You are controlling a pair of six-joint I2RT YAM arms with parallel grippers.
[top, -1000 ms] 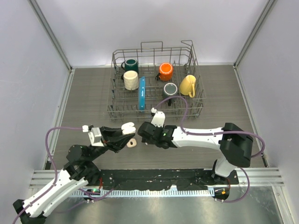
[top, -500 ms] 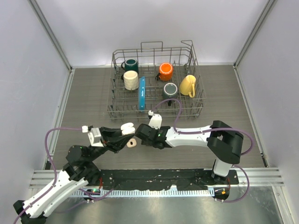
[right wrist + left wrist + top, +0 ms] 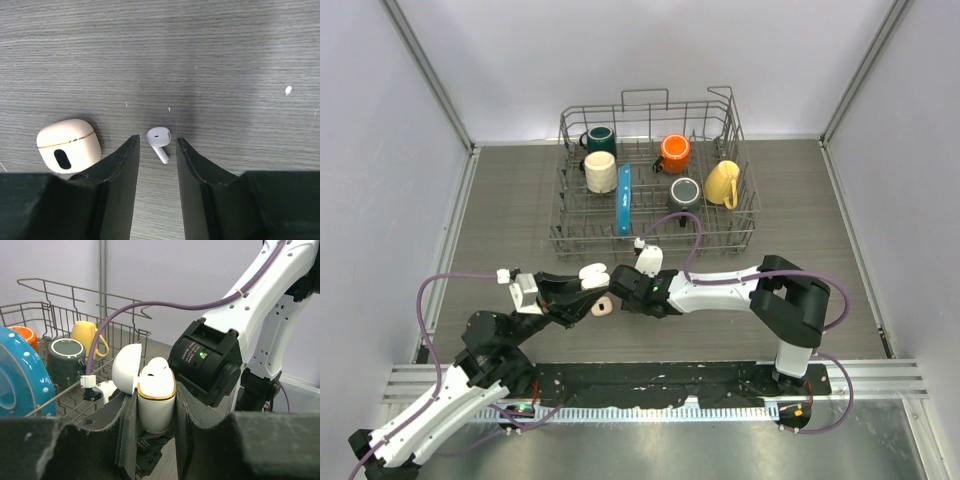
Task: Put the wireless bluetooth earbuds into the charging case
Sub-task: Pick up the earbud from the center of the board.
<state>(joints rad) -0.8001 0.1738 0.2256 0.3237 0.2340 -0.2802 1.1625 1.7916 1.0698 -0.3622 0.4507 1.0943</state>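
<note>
The right gripper is hanging low over the table with its two fingers spread apart, and it is not gripping anything. A white earbud is lying flat on the wood just under the gap, its stem pointing toward the camera. Near it, but not touching it, a beige closed case is resting on the table.

I think the step in hand is picking up this earbud. To do it well, the fingers should be coming straight down on both sides of the round head, not on the thin stem. They should be closing slowly, because such a small smooth piece may be slipping or turning, and the finger next to the beige case should not be pushing it.

Further away, the left gripper is clamping the white charging case upright with its lid open. Something white and rounded is showing above the gold rim; I cannot tell if it is an earbud. Behind, a dish rack is holding mugs.
</note>
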